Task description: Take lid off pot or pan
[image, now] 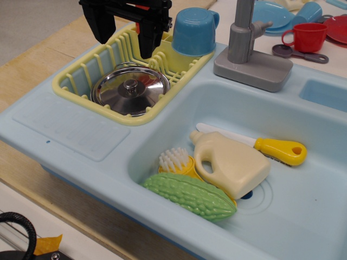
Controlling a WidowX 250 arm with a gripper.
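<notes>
The round shiny steel lid with a small knob at its centre lies inside the yellow slatted rack at the left of the toy sink. The pot or pan is hidden under it; only a thin steel wire loop shows at the lid's far side. My black gripper hangs above the far side of the lid, apart from it. Its two fingers stand wide apart and hold nothing.
An upturned blue cup sits in the rack's right end, close to my right finger. The grey tap stands behind the basin, which holds a cream bottle, a green gourd, a brush and a yellow-handled knife. Red and blue crockery stands at the back right.
</notes>
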